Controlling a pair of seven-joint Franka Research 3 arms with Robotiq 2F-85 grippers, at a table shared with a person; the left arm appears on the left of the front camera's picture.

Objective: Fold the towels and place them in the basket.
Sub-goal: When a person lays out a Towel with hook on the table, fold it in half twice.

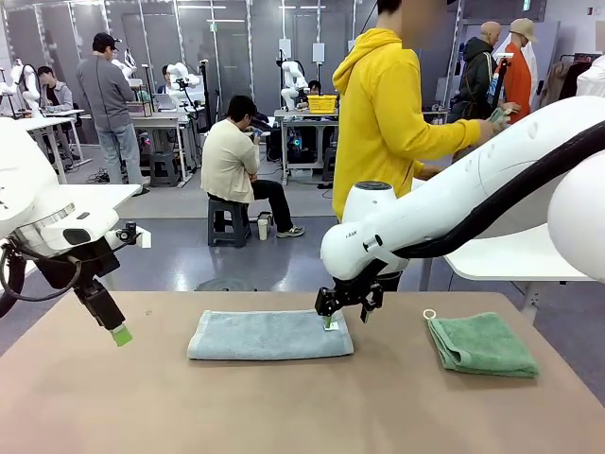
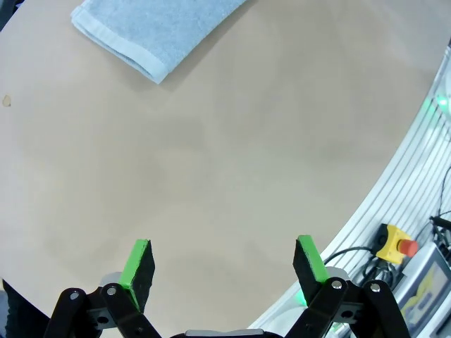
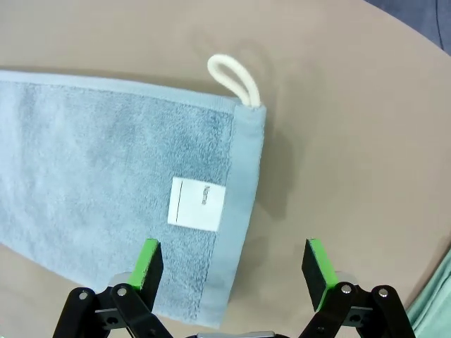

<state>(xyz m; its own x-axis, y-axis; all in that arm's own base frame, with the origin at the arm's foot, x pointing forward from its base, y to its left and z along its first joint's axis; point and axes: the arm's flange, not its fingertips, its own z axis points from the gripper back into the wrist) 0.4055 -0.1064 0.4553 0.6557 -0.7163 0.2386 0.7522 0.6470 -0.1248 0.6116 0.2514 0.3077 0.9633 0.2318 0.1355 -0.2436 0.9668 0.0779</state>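
Front view: we see a pale grey-blue terry towel [image 1: 269, 335] lying folded into a long flat band in the middle of the tan surface [image 1: 284, 416]. A mint green towel [image 1: 482, 345] sits well apart from it toward our right side, folded smaller and slightly rumpled, with a small white loop poking from one corner.

Our right pincer [image 1: 329, 322] hangs low over the right-hand short end of the band, fingers spread wide and gripping nothing. Our left pincer [image 1: 120, 333] hovers tilted above bare surface beyond the band's left end, likewise spread and empty.

From the right wrist view, one green pad is over the terry and the other over bare surface, so the fingers straddle the towel's hemmed short edge. A white cord loop [image 3: 236, 79] curls out from the corner, and a white rectangular tag [image 3: 197, 204] lies flat beside the hem.

We judge the step in hand to be a further fold of the grey-blue towel. The next move calls for lowering onto the hem, pinching every layer together, and carrying that end over toward the other.

The pile looks soft, nubby and limp, likely to sag when lifted. The hem is a flatter woven strip, and the surface is smooth and matte.
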